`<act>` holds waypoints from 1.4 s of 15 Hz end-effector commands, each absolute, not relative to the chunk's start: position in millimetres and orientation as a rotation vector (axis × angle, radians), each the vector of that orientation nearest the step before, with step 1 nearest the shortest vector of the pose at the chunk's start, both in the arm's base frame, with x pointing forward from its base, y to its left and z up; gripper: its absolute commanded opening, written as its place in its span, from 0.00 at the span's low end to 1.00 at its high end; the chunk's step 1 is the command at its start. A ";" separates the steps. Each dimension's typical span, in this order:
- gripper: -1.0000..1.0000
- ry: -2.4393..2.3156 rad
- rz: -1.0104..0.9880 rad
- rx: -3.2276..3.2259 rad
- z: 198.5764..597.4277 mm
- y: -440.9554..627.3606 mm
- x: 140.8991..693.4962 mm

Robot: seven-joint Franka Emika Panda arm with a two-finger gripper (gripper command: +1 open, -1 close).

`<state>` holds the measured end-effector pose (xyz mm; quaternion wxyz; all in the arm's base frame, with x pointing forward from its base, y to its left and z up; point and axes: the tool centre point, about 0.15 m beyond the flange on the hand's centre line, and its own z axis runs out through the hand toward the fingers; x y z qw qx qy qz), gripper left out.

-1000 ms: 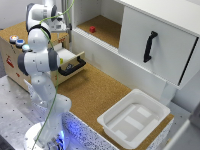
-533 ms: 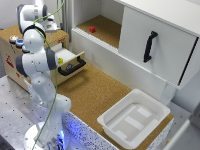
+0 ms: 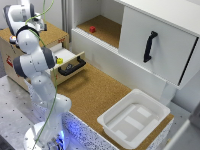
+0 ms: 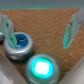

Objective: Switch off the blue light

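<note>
In the wrist view the blue light [image 4: 20,44], a small round blue button with a grey rim, sits on the cork top. One of my fingers [image 4: 9,31] stands just beside and over it. My gripper [image 4: 40,44] is open and empty, with its jaws wide apart above the cork. A bright cyan-green lamp [image 4: 42,67] glows next to the blue one. In the exterior view my wrist [image 3: 22,12] hangs over the wooden box [image 3: 15,62] at the exterior view's left. It hides the blue light and my fingertips there.
A red-orange button [image 3: 12,39] sits on the wooden box top. The box's drawer stands open with a black handle [image 3: 70,67] and a yellow item [image 3: 60,61] inside. A white tray [image 3: 135,117], a red block [image 3: 92,29] and a cabinet door handle [image 3: 149,46] lie to the exterior view's right.
My wrist has moved toward the exterior view's left, further over the wooden box top. Nothing else has moved.
</note>
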<state>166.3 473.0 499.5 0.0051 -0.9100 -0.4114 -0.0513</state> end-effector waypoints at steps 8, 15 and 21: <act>0.00 -1.294 -0.039 -2.994 494.0 546.9 147.0; 0.00 -1.280 -0.041 -2.954 473.6 542.9 163.5; 0.00 -1.324 0.025 -2.924 451.3 549.4 152.8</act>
